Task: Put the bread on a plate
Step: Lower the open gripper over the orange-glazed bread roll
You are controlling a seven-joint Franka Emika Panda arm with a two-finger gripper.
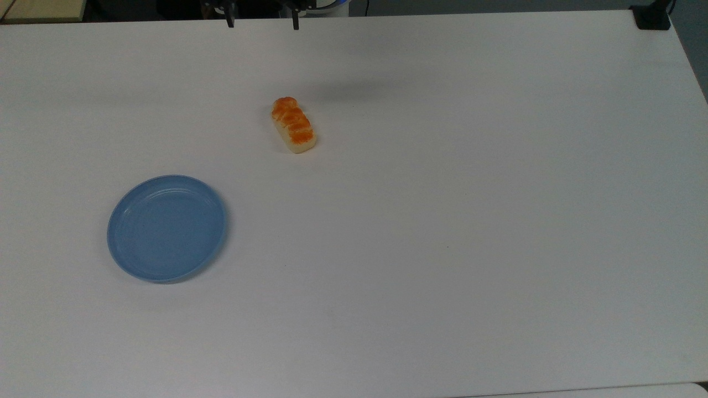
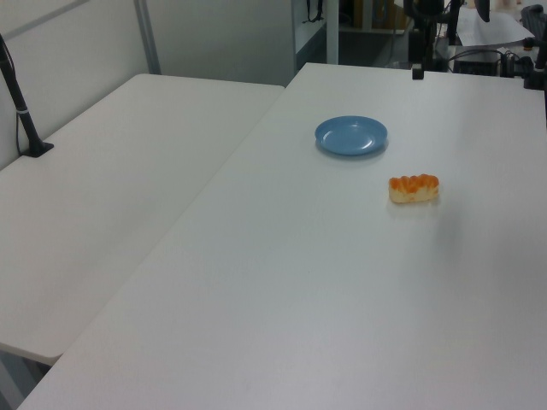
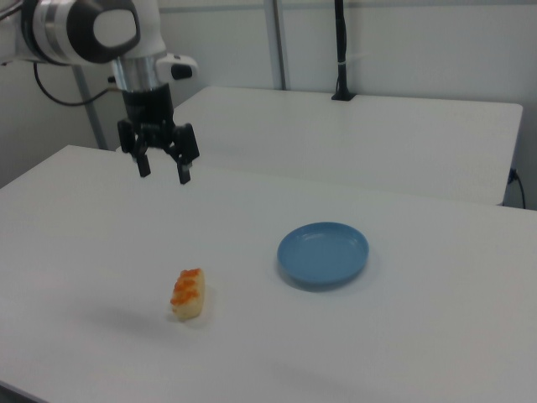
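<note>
Two fingers (image 3: 164,172) spread apart, pointing down, high above bread (image 3: 188,294), plate (image 3: 323,253) well apart

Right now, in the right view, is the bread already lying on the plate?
No, the bread lies on the table, apart from the plate, to the right view's left of it.

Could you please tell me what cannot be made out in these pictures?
- Gripper: the top view's upper edge cuts off all but the fingertips.
- Bread: its underside is hidden against the table.
- Plate: the left view is too distant to show its rim detail.
</note>
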